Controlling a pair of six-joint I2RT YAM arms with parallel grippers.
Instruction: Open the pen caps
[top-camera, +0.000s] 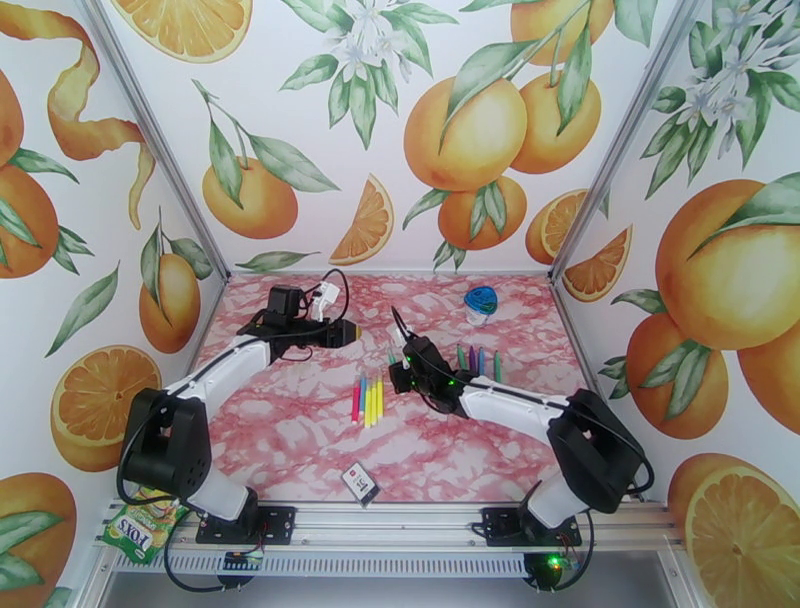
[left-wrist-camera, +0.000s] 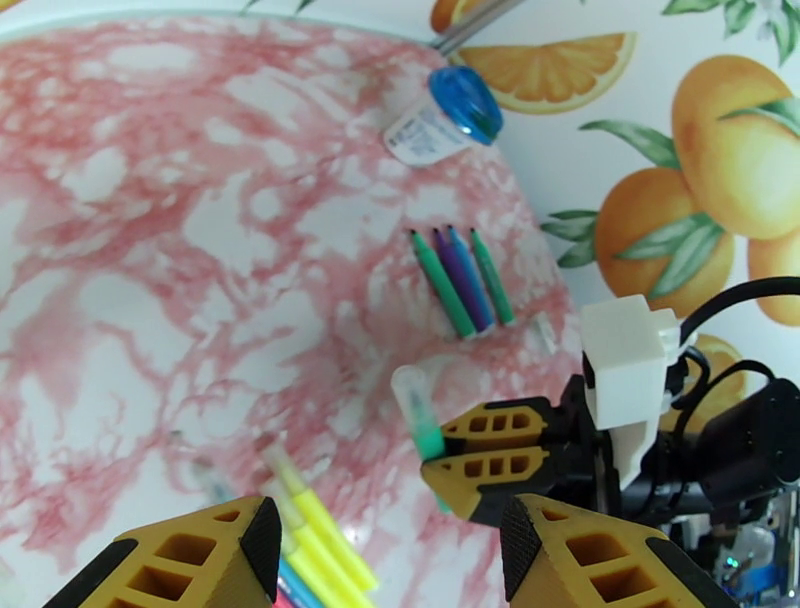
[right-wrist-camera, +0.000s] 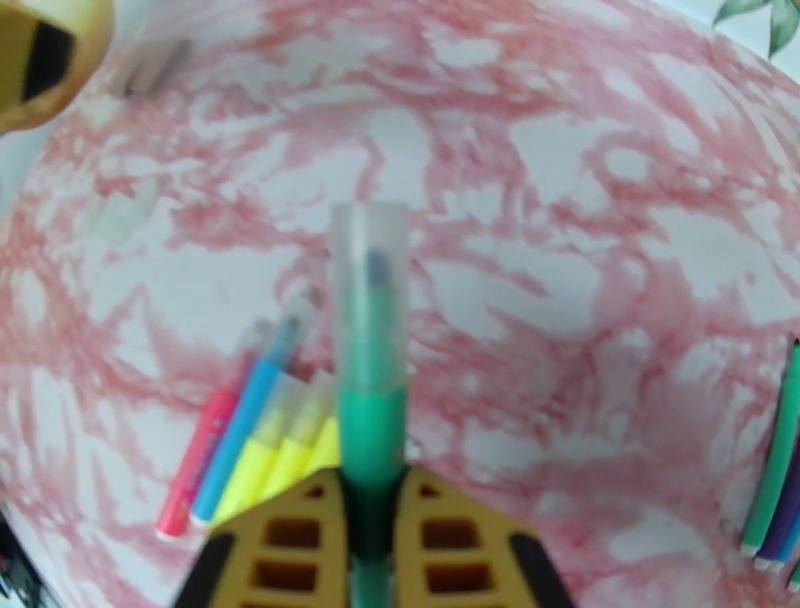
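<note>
white arm links (top-camera: 225, 368), black joints (top-camera: 165, 445), black cables (left-wrist-camera: 735, 294); yellow slotted gripper fingers (right-wrist-camera: 290, 545), white camera block (left-wrist-camera: 625, 350)

On the table (top-camera: 300, 440) one row of pens (top-camera: 368, 400) lies in the middle and a second row (top-camera: 478, 362) right of it — the right gripper (right-wrist-camera: 371, 490), clasping a pen (right-wrist-camera: 371, 380), between them — with a round container (top-camera: 481, 303) behind the second row and a card (top-camera: 361, 484) at the near edge.

The only word that can be read is "FOXS", in the lower left of the top view, on a green and yellow packet (top-camera: 135, 528) beside the rail. A small card (top-camera: 361, 484) in the lower centre of the surface (top-camera: 300, 440) has a dark print, too small to read. In the left wrist view, the white label (left-wrist-camera: 422, 137) on the clear container (left-wrist-camera: 445, 120) has fine print, too blurred to read.
</note>
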